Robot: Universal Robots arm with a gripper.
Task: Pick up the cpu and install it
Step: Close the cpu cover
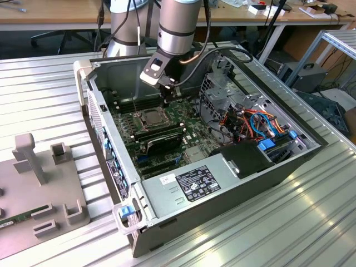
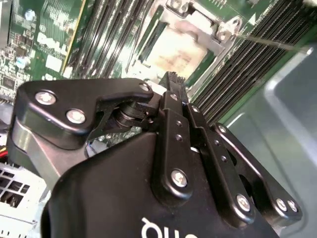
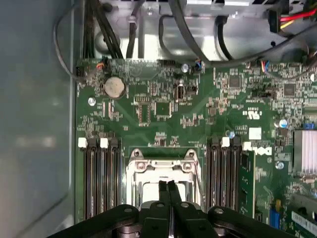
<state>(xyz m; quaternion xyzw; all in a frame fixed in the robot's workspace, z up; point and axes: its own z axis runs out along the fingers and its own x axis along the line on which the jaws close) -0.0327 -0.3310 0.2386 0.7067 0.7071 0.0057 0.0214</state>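
Progress looks far along: the cpu (image 2: 175, 52), as best the glare allows, lies flat inside the socket frame (image 1: 151, 117) near the middle of the exterior view, while the gripper (image 3: 167, 185) hangs just above, fingers pressed together on nothing, leaving at most its clamping down.

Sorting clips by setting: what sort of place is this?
Probably a robotics lab or workshop: an open computer case sits on a ribbed metal table, a robot arm reaches into it, and wooden workbenches stand behind.
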